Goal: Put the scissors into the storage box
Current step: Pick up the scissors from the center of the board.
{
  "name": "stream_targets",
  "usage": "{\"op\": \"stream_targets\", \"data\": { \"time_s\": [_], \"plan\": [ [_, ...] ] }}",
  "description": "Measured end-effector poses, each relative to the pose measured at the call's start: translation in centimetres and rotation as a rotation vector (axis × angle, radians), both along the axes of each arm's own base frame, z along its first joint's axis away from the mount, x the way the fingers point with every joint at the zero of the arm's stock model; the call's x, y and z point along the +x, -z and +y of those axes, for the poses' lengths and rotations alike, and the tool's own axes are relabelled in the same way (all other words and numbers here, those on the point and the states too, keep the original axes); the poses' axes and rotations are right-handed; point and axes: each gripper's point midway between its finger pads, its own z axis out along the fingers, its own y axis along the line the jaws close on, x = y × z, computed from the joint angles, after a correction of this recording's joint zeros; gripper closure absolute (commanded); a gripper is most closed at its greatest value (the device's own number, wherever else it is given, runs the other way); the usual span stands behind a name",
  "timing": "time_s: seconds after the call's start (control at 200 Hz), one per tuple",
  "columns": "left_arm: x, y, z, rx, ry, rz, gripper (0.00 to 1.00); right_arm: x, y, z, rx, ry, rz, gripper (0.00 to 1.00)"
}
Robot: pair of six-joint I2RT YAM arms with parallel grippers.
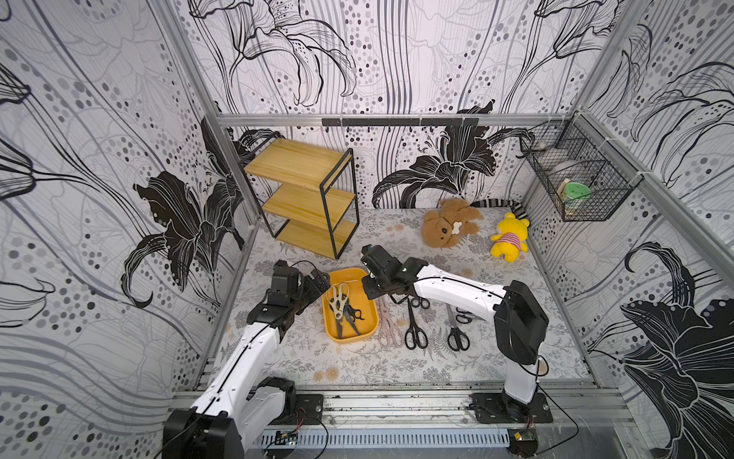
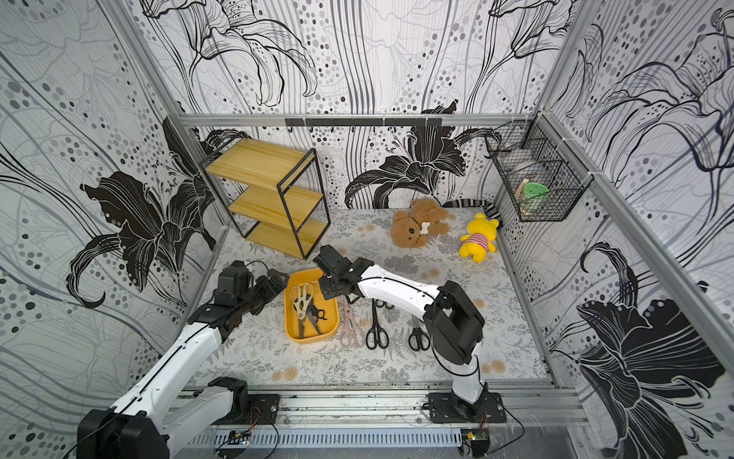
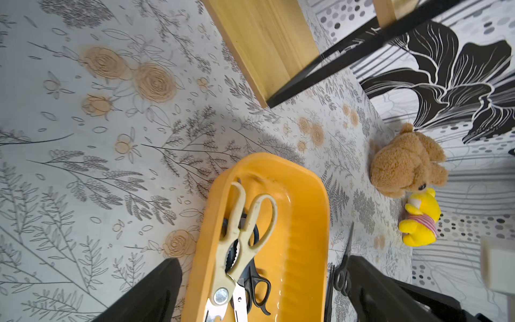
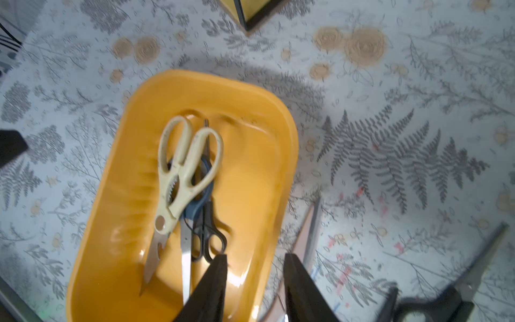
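Plainly the right gripper point(image 4: 256, 256) is empty: its two black fingers stand apart with nothing between them, and it hangs over the side of the storage box point(image 4: 211, 76) that faces the loose scissors. It touches nothing that I can see. Across the box, the left gripper point(image 3: 263, 259) is spread wide as well. The box's far end shows between its fingers, though I cannot tell whether either finger rests on the plastic.

Inside the orange-yellow box three pairs lie stacked. The cream kitchen shears point(image 4: 178, 178) are on top, a dark blue pair point(image 4: 195, 212) is under them, and a small black pair point(image 4: 209, 237) lies alongside.

Just beside the box, on the flowered cloth, lies the pale pink pair point(image 2: 349, 326) with its blades pointing away from the arm bases. A little further out are two long black pairs point(image 1: 415, 330) point(image 1: 456, 336). At least one more set of black handles point(image 1: 419, 302) is half hidden under the right arm.

So the job looks well short of half done, and I'd judge the step in hand to be going for the next pair. The pink one is nearest. That calls for swinging the right gripper off the box and turning the fingers across the pink pair's narrow part near the pivot. It must then come right down to the cloth, since the scissors lie flat and thin. After closing, the lift has to clear the box wall before the pair is let go.
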Motion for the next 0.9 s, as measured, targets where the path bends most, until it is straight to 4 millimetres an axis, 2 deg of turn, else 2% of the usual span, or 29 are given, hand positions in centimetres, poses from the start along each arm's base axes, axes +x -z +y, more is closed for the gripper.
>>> {"op": "stream_targets", "data": {
  "time_s": [0.18, 0.42, 0.586, 0.716, 0.901],
  "plan": [
    [0.2, 0.9, -1.7, 0.001, 0.036, 0.032, 0.02, -3.3, 2.1, -4.3, -0.075, -0.017, 0.051, 0.64],
    [1.1, 0.5, -2.3, -0.066, -0.005, 0.02, 0.02, -7.7, 4.9, -8.6, -0.115, -0.05, 0.135, 0.64],
    [1.6, -0.1, -2.4, -0.107, -0.034, 0.001, 0.02, -9.1, 6.6, -9.1, -0.131, -0.094, 0.178, 0.65],
    [1.6, -0.3, -2.4, -0.122, -0.044, -0.004, 0.02, -9.1, 7.0, -8.7, -0.133, -0.129, 0.174, 0.65],
    [1.1, -0.1, -2.2, -0.12, -0.048, -0.007, 0.02, -9.1, 9.1, -8.4, -0.184, -0.166, 0.203, 0.66]
  ]
}}
